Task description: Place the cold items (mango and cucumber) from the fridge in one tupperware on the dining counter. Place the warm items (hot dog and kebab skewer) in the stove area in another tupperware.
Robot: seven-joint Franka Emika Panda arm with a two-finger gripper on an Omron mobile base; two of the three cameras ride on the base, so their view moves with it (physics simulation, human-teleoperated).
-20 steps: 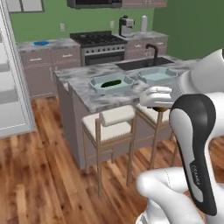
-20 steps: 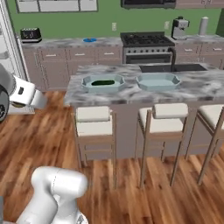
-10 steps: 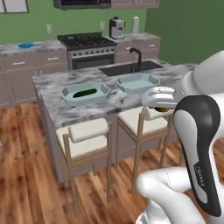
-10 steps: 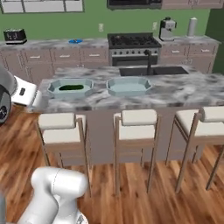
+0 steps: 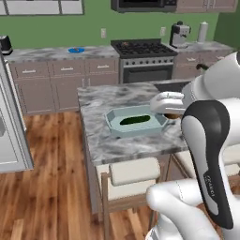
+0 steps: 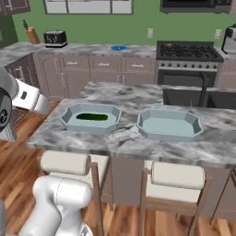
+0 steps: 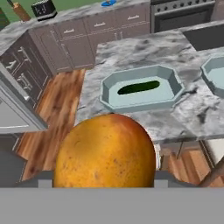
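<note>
The gripper (image 7: 105, 186) holds the mango (image 7: 106, 151), jaws spread wide around it, short of the counter (image 7: 131, 52) edge, bound for the tray (image 7: 141, 92) where the cucumber (image 7: 138, 87) lies.

Cucumber (image 6: 91, 117) in left tupperware (image 6: 69, 120) on bench (image 6: 138, 140); second tupperware (image 6: 193, 131) just right of it. Sink (image 6: 193, 97) behind. Stools (image 6: 177, 175) at near edge. Stove (image 6: 186, 50) far right. Mango (image 7: 105, 153) near, before bench.

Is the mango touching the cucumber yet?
Apart. In the hand view the mango sits close at the gripper, with a strip of countertop between it and the cucumber lying in the tupperware.
</note>
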